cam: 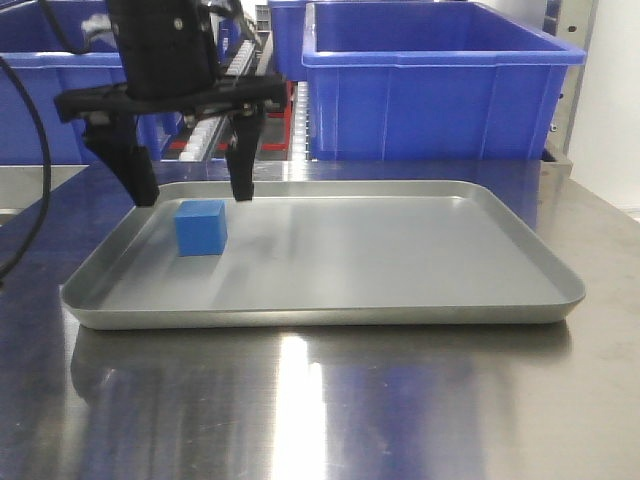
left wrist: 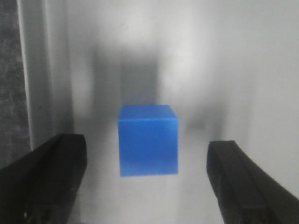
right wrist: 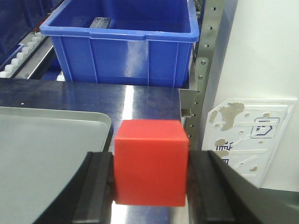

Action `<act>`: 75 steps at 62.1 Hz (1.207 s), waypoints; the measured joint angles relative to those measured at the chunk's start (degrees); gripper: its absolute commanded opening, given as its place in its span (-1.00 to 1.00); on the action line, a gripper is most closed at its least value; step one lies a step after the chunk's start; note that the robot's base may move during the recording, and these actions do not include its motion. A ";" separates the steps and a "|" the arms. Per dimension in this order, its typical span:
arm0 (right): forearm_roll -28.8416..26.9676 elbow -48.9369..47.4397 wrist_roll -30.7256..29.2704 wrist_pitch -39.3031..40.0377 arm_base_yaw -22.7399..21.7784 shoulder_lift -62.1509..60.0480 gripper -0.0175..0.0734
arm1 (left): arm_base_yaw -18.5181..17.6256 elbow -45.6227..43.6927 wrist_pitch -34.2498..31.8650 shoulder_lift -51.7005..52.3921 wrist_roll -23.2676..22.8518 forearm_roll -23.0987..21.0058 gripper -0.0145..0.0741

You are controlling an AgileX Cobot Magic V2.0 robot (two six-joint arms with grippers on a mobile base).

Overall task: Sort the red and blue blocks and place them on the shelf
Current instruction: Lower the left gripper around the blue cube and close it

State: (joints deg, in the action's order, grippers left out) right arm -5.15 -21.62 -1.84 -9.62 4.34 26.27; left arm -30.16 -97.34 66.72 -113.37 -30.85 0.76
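Observation:
The blue block (cam: 200,228) rests on the left part of the shallow grey tray (cam: 320,316). My left gripper (cam: 190,188) hangs open just above and behind it, one finger on each side. In the left wrist view the blue block (left wrist: 148,140) lies between the spread black fingers (left wrist: 51,179), touching neither. My right gripper (right wrist: 150,184) is shut on the red block (right wrist: 150,161), held above the steel tabletop just right of the tray's corner (right wrist: 100,122). The shelf (right wrist: 202,70) stands beyond, its perforated upright beside a bin.
Large blue bins (cam: 440,85) sit on the rack behind the tray, another blue bin (right wrist: 121,46) straight ahead of the red block. Roller rails (cam: 215,130) run between the bins. A white wall with a worn plate (right wrist: 247,135) is at the right.

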 measured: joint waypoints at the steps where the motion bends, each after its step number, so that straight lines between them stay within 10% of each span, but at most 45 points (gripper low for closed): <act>1: 0.00 0.00 0.00 0.00 0.00 0.00 -0.49 | 0.00 0.00 0.00 -0.19 0.00 0.00 0.60; 36: 0.00 0.00 0.00 0.00 0.00 0.00 -0.49 | 0.05 0.00 -0.48 -3.04 -1.41 0.09 0.56; 75: 0.00 0.00 0.00 0.00 0.00 0.00 -0.49 | 0.05 0.00 -0.61 -3.04 -2.85 0.09 -0.39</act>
State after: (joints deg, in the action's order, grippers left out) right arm -5.15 -21.62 -1.84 -9.62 4.34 26.27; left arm -30.11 -97.34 66.11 -116.41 -33.69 0.85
